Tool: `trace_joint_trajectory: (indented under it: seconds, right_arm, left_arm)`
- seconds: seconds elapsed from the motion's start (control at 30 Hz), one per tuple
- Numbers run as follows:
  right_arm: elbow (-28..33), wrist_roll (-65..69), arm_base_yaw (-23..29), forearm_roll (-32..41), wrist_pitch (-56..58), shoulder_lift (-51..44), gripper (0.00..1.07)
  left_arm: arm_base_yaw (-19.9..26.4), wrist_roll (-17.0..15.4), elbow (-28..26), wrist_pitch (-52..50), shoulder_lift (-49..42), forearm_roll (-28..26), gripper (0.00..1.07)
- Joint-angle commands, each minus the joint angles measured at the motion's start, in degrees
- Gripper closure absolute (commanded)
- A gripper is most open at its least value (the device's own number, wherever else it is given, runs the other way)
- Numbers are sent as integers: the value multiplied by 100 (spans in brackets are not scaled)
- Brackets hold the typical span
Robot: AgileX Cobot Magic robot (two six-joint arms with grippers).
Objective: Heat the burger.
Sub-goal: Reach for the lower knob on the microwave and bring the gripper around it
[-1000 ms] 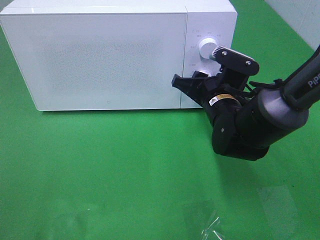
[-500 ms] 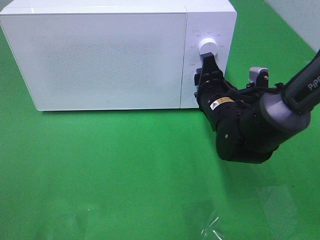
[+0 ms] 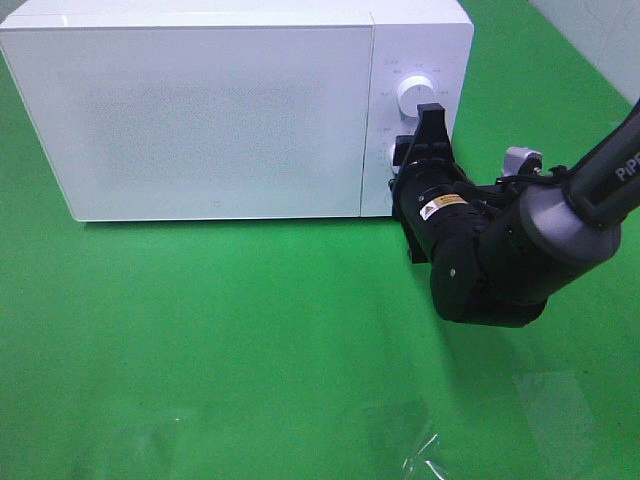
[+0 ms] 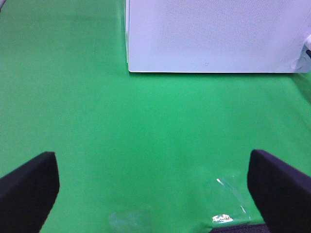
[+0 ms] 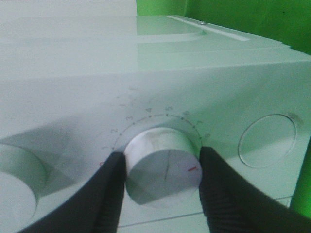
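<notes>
Burger is not visible in any view; since the door is shut flush and the work is at the controls, the burger is most likely already inside the oven, though the frosted front gives no look in. The green tabletop [image 3: 250,330] lies bare in front, apart from a scrap of crinkled clear plastic [image 3: 425,455] near its front edge. The white microwave [image 3: 220,110] stands at the back with its door [image 3: 200,120] closed, which fits a heating step rather than a loading one. The right arm [image 3: 510,250] reaches in from the right side and is rolled so that its wrist faces the control panel [image 3: 415,120] squarely, probably so a turn of the wrist becomes a turn of the dial. The right gripper [image 5: 163,167] has its fingers [image 5: 109,194] pinching the lower knob [image 5: 163,170] from opposite sides, touching its rim, a hold suited to twisting it. The left gripper [image 4: 153,194] hangs high above the tabletop well apart from the panel, its fingers [image 4: 29,189] spread wide and holding nothing, seemingly parked out of the way. The upper knob [image 3: 413,92] is untouched just beside the fingers. A small red mark [image 5: 193,169] on the pinched knob's face shows where it points, so setting the time looks like the step in hand.
</notes>
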Motion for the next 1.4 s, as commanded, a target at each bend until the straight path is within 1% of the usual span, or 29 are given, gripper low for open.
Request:
trace_joint_trajectory:
  seconds: [0.03,0.4,0.5,0.53,0.57,0.6,0.63,0.67,0.7,0.73,0.77,0.8,0.83,0.87,0.9,0.93,0.97,1.0,1.03,1.07,1.2,1.27,1.37,1.4]
  right_arm:
    - [-309,6,92,-1558,-1341,-109,103]
    - [-309,-166,92,-1409,-1335,-109,96]
    - [-309,-286,92,-1203,-1329,-109,92]
    - [-309,-384,92,-945,-1318,-109,88]
    - [-309,-384,92,-945,-1318,-109,88]
    - [-298,-596,92,-642,-1289,-109,83]
    - [-298,-596,92,-642,-1289,-109,83]
    - [-241,-751,92,-361,-1249,-132,75]
    - [-241,-751,92,-361,-1249,-132,75]
    - [-189,-768,92,-63,-1197,-132,68]
    - [-172,-773,92,52,-1157,-132,64]
    - [-172,-773,92,52,-1157,-132,64]
    - [-132,-773,92,155,-1117,-132,58]
    - [-132,-773,92,155,-1117,-132,58]
    - [-115,-825,97,166,-1117,-132,54]
    - [-115,-825,97,166,-1117,-132,54]
    - [-115,-905,103,97,-1123,-132,49]
    - [-115,-911,103,63,-1117,-132,46]
    - [-115,-911,103,63,-1117,-132,46]
    - [-115,-922,103,40,-1112,-132,42]
    - [-103,-928,160,-34,-854,-172,37]
    - [97,-1249,304,46,-441,-338,36]
    - [172,-1358,327,92,-372,-384,36]
    - [332,-1518,372,86,-235,-481,36]
  left_arm:
    - [0,6,17,-86,-97,-17,9]
    - [0,6,17,-86,-97,-17,9]
    - [0,6,17,-86,-97,-17,9]
    - [0,6,17,-86,-97,-17,9]
    - [0,6,17,-86,-97,-17,9]
    - [0,6,17,-86,-97,-17,9]
    - [0,6,17,-86,-97,-17,9]
    - [0,6,17,-86,-97,-17,9]
    - [0,6,17,-86,-97,-17,9]
    - [0,6,17,-86,-97,-17,9]
    - [0,6,17,-86,-97,-23,9]
    - [0,6,17,-86,-97,-23,9]
    - [0,6,17,-86,-97,-23,9]
    - [0,6,17,-86,-97,-23,9]
    - [0,6,17,-86,-97,-23,9]
    - [0,6,17,-86,-97,-23,9]
    - [0,6,17,-86,-97,-23,9]
    - [0,6,17,-86,-97,-23,9]
    - [0,6,17,-86,-97,-23,9]
    - [0,6,17,-86,-97,-23,9]
    - [0,6,17,-86,-97,-23,9]
    - [0,6,17,-86,-97,-23,9]
    - [0,6,17,-86,-97,-23,9]
    - [0,6,17,-86,-97,-23,9]
